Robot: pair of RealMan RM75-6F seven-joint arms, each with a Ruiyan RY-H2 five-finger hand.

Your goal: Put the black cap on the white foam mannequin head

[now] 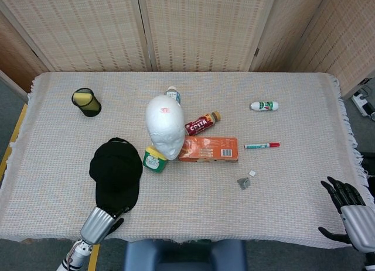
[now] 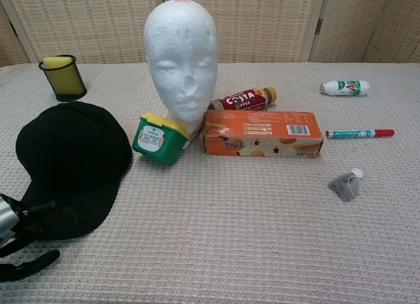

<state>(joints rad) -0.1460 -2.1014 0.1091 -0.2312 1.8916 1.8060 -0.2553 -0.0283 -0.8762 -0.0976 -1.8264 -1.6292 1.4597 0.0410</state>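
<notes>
Task status: not begun in any lasting sense. The black cap [image 1: 116, 172] lies flat on the table, crown toward the back, brim toward the near edge, to the left of the white foam mannequin head [image 1: 165, 126]. The head stands upright and bare.

Left hand [image 1: 99, 223]: at the near table edge, at the brim of the cap. In the chest view its dark fingers [image 2: 29, 215] reach over the brim's near edge, with one digit lower, in front of it. Whether they have closed on the brim cannot be told; no lift of the cap is visible.

Right hand [image 1: 351, 213]: at the near right corner of the table, fingers spread, holding nothing, well apart from all objects.

Remaining, by judgement: secure the brim, raise the cap, carry it right and up over the crown of the head, seat it.

Clearances: a green tub with a yellow lid [image 2: 156, 138] leans just beside the base of the head, between it and the cap. An orange biscuit box [image 2: 261, 132] and a Costa coffee bottle [image 2: 245, 98] crowd the head's right side. Room above the head is open. The cap's brim lies near the fringed edge of the tablecloth [image 1: 35, 165], so approach from the front is tight. A low carry risks knocking the tub.
</notes>
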